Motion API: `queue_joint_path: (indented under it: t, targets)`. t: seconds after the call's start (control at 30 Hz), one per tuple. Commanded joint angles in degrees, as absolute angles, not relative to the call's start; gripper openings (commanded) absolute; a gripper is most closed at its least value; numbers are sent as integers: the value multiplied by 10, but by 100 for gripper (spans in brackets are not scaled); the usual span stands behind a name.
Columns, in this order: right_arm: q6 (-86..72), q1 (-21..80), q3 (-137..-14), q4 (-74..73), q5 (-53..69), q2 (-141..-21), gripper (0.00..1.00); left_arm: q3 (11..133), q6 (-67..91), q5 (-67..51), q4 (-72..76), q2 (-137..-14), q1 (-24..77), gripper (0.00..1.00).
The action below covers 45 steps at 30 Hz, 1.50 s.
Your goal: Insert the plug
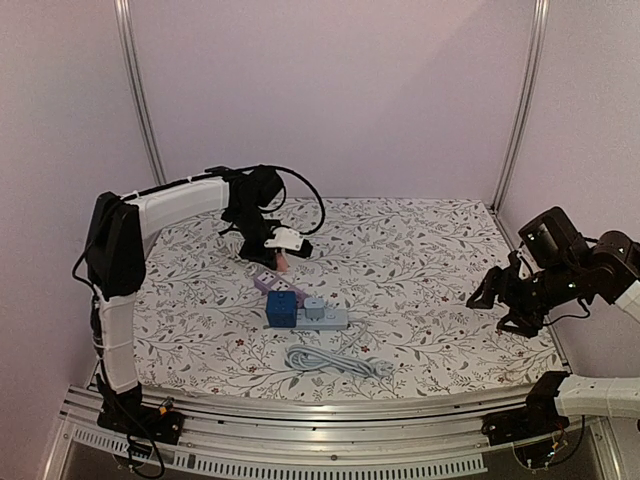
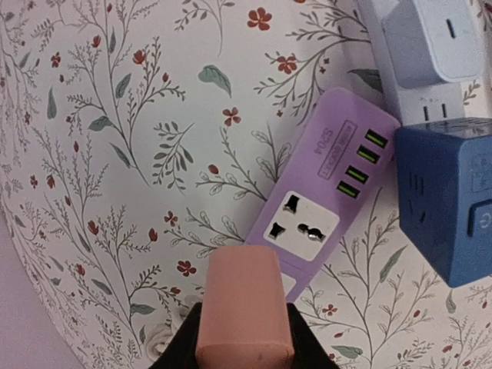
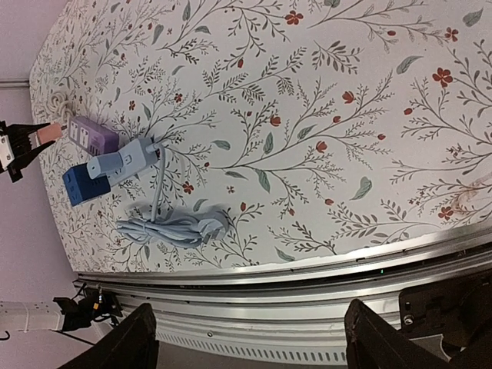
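Plug (image 2: 244, 304): salmon-pink block at the bottom centre of the left wrist view, pinched on its two flat sides by the left gripper (image 2: 244, 346), which is clamped shut on it. Prongs not visible from here, so I cannot tell their alignment. I judge it a light, rigid plastic body with smooth faces. It may pivot in the pinch under push force, so the grip belongs low on the flat sides, clear of the prong end. Just beyond it, mid-frame, lies the purple power strip (image 2: 330, 192), loose on the floral cloth (image 2: 115, 154). Its white universal socket (image 2: 302, 227) is nearest the plug, with green USB ports (image 2: 361, 165) further up. The strip looks light and will probably skid when pressed. At right, touching the strip's end, is a blue cube adapter (image 2: 450, 200), and at upper right a pale strip (image 2: 419, 54). In the top view a coiled cable (image 1: 335, 362) sits below centre. Well apart at the right edge, the right gripper (image 3: 246, 342) hangs with jaws spread, holding nothing.
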<state>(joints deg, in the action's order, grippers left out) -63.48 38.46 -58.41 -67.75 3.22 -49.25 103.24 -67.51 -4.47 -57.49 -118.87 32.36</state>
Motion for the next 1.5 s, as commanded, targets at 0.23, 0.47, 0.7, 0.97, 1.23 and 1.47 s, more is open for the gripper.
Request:
queue_joint_path:
  t: [0.23, 0.47, 0.7, 0.97, 1.23, 1.47]
  targets:
    - [-635, 382, -624, -728, 12, -536, 82, 1033, -803, -109, -614, -1207, 285, 0]
    - [-626, 382, -639, -728, 14, -571, 82, 1017, -839, -110, -606, -1211, 261, 0]
    - [-618, 382, -634, -709, 32, -604, 82, 997, -871, -100, -581, -1212, 256, 0]
    - [-600, 382, -643, -697, 57, -647, 82, 982, -887, -91, -541, -1218, 257, 0]
    - [-583, 382, -644, -700, 61, -663, 82, 1004, -894, -83, -528, -1244, 259, 0]
    - [-567, 382, -651, -704, 62, -675, 82, 1018, -897, -77, -524, -1250, 262, 0]
